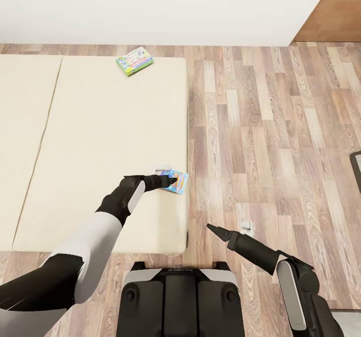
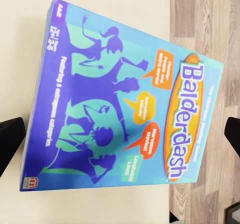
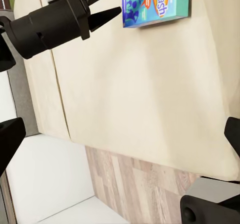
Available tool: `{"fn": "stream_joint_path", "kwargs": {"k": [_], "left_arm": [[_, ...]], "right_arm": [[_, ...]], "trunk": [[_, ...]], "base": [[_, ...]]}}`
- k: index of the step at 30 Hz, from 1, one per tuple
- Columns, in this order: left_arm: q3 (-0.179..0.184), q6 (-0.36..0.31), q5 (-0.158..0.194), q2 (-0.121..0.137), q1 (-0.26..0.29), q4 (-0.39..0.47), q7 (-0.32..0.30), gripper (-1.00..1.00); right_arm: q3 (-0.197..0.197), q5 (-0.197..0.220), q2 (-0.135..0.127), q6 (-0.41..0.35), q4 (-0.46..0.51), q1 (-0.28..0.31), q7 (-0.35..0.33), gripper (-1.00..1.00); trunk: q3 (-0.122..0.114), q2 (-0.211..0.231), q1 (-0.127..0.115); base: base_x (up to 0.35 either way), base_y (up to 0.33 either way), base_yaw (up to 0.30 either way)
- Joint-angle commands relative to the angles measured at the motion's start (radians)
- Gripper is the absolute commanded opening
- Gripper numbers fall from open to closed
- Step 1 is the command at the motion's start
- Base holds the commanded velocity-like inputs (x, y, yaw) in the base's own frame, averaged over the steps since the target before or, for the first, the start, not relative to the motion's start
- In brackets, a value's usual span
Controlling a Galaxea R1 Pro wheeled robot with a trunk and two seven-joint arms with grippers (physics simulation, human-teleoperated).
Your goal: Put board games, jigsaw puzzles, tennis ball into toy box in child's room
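Over the beige bed (image 1: pixel 100 141), a blue-purple board game (image 1: pixel 179 182) titled Balderdash (image 2: pixel 115 104) is held up near the mattress's right edge. My left gripper (image 1: pixel 170 179) holds it, and its two dark fingers (image 2: pixel 11 136) stand wide apart on either side of the box (image 3: pixel 155 1). A green-edged board game (image 1: pixel 134 60) lies at the far end of the mattress. My right gripper (image 1: pixel 211 228) hangs over the floor beside the bed's near corner, open and holding nothing, fingers (image 3: pixel 10 141) spread. The toy box, the table, the jigsaw puzzles and the tennis ball are out of view.
Wood plank floor (image 1: pixel 281 141) stretches to the right of the bed. A white wall (image 1: pixel 165 6) runs behind it. A dark object (image 1: pixel 357 169) sits at the right edge. My base (image 1: pixel 180 297) stands at the bed's near corner.
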State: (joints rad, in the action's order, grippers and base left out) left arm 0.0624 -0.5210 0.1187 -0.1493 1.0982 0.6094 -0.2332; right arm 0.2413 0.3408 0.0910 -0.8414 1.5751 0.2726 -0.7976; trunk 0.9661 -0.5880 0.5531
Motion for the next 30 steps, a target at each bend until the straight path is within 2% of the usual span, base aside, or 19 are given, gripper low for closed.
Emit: {"fn": "stream_joint_path", "kwargs": {"k": [1,8,17,30], "left_arm": [[0.002,-0.007,0.010,0.000,0.000,0.001,0.003,1.00],[0.002,-0.007,0.010,-0.003,0.000,0.001,0.002,1.00],[0.002,-0.007,0.011,-0.004,-0.001,0.001,0.002,1.00],[0.001,-0.007,0.010,-0.003,-0.001,0.001,0.002,1.00]], "right_arm": [[0.002,0.000,0.001,-0.005,0.000,0.000,-0.004,1.00],[0.003,0.000,0.000,-0.005,0.000,0.000,-0.005,1.00],[0.003,0.000,0.000,-0.005,0.000,0.000,-0.005,1.00],[0.003,0.000,0.000,-0.005,0.000,0.000,-0.003,1.00]], "trunk": [[0.001,-0.001,0.000],[0.001,-0.001,0.000],[0.001,-0.001,0.000],[0.001,-0.001,0.000]], "base": [[0.000,-0.004,0.000],[0.000,-0.008,0.000],[0.000,-0.172,0.000],[0.000,-0.017,0.000]]}}
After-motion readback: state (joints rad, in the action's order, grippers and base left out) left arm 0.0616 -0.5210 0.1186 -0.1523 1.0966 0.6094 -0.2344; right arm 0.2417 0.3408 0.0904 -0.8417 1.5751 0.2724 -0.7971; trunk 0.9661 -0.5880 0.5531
